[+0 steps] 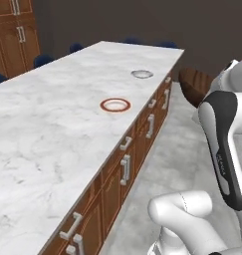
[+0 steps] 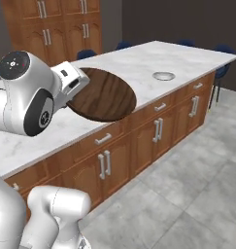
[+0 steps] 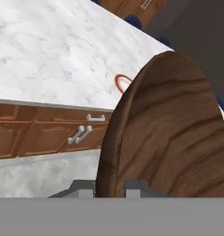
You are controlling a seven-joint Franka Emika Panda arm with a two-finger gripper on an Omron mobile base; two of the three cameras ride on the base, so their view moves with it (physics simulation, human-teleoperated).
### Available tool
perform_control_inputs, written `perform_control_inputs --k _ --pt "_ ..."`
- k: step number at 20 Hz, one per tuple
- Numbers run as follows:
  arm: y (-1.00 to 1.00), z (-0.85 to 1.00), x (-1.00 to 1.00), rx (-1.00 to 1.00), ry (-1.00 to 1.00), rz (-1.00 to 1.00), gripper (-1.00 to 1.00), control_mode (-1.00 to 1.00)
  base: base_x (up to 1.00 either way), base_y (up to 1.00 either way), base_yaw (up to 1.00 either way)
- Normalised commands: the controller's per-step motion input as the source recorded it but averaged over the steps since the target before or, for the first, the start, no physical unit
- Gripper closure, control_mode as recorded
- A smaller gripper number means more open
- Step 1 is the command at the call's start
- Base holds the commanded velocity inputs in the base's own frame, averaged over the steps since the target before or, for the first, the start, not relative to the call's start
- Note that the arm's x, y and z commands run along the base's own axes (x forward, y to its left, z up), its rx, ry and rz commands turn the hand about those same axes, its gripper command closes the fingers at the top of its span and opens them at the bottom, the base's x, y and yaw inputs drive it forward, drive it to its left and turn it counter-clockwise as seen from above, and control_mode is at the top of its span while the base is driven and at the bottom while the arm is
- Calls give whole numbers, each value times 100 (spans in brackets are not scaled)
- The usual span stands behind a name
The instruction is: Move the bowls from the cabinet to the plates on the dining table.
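While clamped in tool (image 3: pixel 109 186), wooden bowl (image 3: pixel 171 133), beside dining table (image 1: pixel 48 119)

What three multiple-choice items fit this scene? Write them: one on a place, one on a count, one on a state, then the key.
1. Where is the red-rimmed plate?
A. On the dining table
B. On the floor
C. In a drawer

2. How many plates lie on the table?
A. One
B. Two
C. Four

3. What is the state of the end effector?
A. Open above the grey plate
B. Shut on nothing
C. Shut on the brown bowl

Key:
1 A, the left base view shows it flat on the marble top.
2 B, the red-rimmed and grey plates both show there.
3 C, the hand view shows the fingertips either side of the bowl's rim, with the bowl held off the table.
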Motion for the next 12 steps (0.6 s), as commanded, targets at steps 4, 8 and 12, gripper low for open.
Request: perform_control_inputs --k 4,8,12 --pt "0 0 0 0 0 0 100 100 41 -51 22" --pt "0 0 0 0 0 0 100 100 40 -51 22" --pt "0 0 0 0 0 0 100 100 39 -51 22"
